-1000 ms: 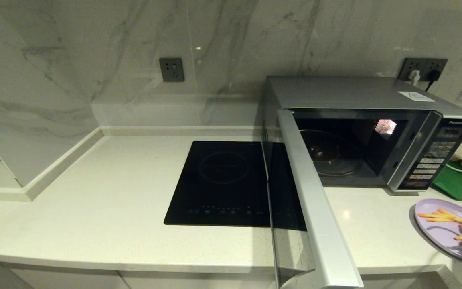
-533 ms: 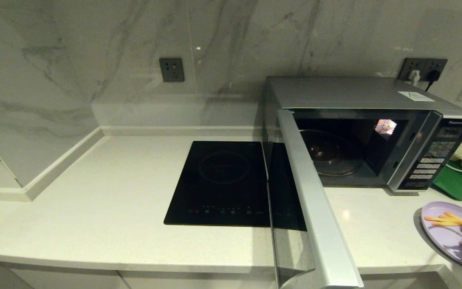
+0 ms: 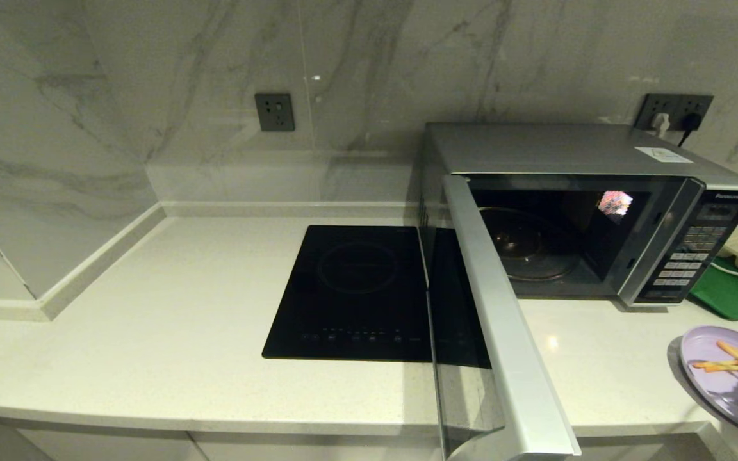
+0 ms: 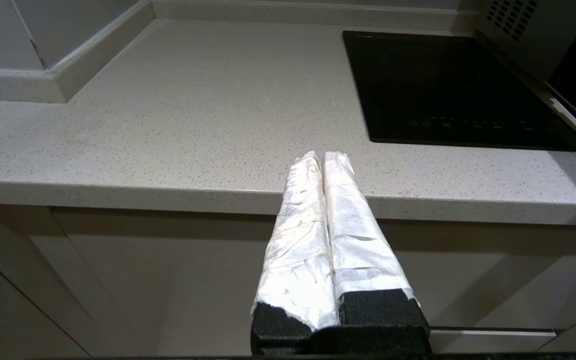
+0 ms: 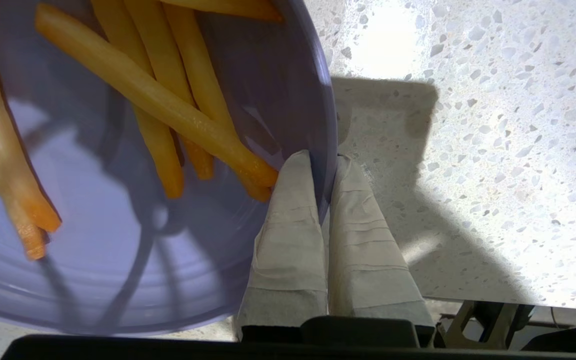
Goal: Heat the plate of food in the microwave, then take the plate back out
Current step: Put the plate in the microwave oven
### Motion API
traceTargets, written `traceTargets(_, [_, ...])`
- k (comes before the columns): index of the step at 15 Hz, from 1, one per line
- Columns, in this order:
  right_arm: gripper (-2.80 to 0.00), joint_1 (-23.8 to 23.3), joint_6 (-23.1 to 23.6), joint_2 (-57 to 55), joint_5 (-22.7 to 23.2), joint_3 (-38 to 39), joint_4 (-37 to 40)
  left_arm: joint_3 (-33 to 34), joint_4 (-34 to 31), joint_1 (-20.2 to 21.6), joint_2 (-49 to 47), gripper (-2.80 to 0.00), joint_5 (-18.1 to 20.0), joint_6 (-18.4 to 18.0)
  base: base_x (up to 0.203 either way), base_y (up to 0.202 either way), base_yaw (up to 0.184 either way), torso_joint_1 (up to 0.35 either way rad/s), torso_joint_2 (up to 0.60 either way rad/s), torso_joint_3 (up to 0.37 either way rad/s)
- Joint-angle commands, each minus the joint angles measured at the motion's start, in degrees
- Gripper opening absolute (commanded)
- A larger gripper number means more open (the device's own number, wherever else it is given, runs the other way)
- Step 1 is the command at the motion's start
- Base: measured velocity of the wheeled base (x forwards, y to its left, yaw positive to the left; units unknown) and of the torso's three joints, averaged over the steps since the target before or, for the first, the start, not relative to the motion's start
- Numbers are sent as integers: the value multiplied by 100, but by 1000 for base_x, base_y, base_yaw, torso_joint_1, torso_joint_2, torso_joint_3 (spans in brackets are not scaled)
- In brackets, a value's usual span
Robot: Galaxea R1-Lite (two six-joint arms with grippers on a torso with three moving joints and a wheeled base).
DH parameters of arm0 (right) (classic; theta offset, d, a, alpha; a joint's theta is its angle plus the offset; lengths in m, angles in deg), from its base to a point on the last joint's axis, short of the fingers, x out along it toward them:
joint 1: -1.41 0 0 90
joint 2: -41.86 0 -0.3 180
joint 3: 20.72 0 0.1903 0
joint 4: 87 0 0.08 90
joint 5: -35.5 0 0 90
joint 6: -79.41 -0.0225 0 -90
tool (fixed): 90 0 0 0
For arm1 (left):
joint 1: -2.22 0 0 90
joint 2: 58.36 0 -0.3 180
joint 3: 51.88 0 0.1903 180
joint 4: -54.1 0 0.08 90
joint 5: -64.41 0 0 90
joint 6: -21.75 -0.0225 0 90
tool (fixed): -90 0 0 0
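The lilac plate of food [image 3: 721, 384], with orange-yellow fry sticks on it, rests on the counter's front right corner, partly cut off by the head view's edge. My right gripper [image 5: 324, 160] is shut on the plate's rim [image 5: 325, 130], one finger inside beside the fries [image 5: 168, 110] and one outside. The silver microwave [image 3: 574, 153] stands at the back right with its door [image 3: 503, 333] swung wide open toward me and its glass turntable [image 3: 526, 246] bare. My left gripper [image 4: 322, 159] is parked shut and holding nothing, in front of and above the counter's front edge.
A black induction cooktop [image 3: 356, 291] lies left of the open door. A green tray [image 3: 737, 294] with a white object on it sits right of the microwave. Wall sockets [image 3: 673, 105] with plugs are behind it. The counter [image 3: 170, 307] ends at a raised ledge on the left.
The plate, held in my right gripper, has moved right and toward me, slipping further out of the head view. The left arm and the microwave door have not moved.
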Motion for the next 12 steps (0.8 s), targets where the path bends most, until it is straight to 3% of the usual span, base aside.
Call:
traceTargets(1, [-280,1,-29,18,36,12,23,1,2,2,0,-280,-3,5,0,0,0,0,0,0])
traceTargets(8, [-280,9,438,653,517,183,47,1,2,2,0,-280,-3,5,0,0,0,0,0,0])
traceTargets(12, [-280,34,990,1238,1143,460,51,1,2,2,0,-280,-3,5,0,0,0,0,0,0])
